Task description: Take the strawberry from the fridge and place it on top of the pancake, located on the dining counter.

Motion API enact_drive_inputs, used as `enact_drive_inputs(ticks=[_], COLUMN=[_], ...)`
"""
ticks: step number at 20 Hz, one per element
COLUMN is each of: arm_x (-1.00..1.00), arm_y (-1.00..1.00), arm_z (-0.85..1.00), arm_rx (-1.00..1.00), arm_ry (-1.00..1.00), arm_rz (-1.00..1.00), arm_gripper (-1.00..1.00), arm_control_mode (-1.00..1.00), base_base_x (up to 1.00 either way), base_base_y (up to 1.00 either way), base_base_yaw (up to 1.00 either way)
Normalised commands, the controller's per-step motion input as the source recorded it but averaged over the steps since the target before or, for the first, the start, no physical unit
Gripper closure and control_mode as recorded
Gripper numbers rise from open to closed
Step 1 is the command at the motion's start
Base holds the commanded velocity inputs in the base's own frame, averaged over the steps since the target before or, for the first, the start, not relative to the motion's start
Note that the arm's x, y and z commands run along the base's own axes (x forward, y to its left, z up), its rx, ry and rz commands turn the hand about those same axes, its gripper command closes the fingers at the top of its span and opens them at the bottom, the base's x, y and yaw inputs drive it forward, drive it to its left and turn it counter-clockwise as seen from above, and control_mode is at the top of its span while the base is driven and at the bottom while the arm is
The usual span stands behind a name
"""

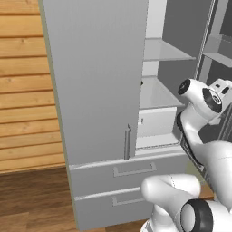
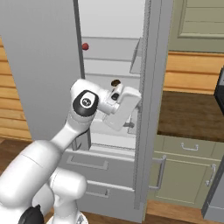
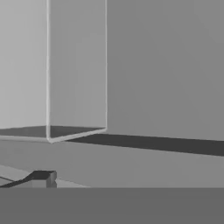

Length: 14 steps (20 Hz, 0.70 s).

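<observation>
One fingertip (image 3: 43, 178) of my gripper (image 2: 129, 124) shows as a dark block low in the hand view, so I cannot tell how wide my jaws stand. Nothing sits between them that I can see. My hand reaches into the open right half of the fridge (image 1: 97, 90), low by its pale inner bin. The strawberry (image 2: 85, 46) rests on a higher shelf, well above my hand. A small dark brown lump (image 2: 115, 82) lies on the shelf between.
</observation>
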Motion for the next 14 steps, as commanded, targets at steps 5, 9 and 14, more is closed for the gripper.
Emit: enact_drive_inputs(ticks=[5,9,14], arm_x=[-0.25,0.00,-0.02], arm_y=[0.60,1.00,1.00], arm_z=[-0.01,-0.20,0.04], arm_rx=[0.12,0.40,0.48], arm_ry=[-0.01,-0.11,-0.23], arm_rz=[0.10,0.00,0.00], arm_gripper=[-1.00,-1.00,-1.00], arm_control_mode=[-1.00,-1.00,-1.00], base_base_x=[0.00,0.00,0.00], base_base_y=[0.00,0.00,0.00], base_base_yaw=[0.00,0.00,0.00])
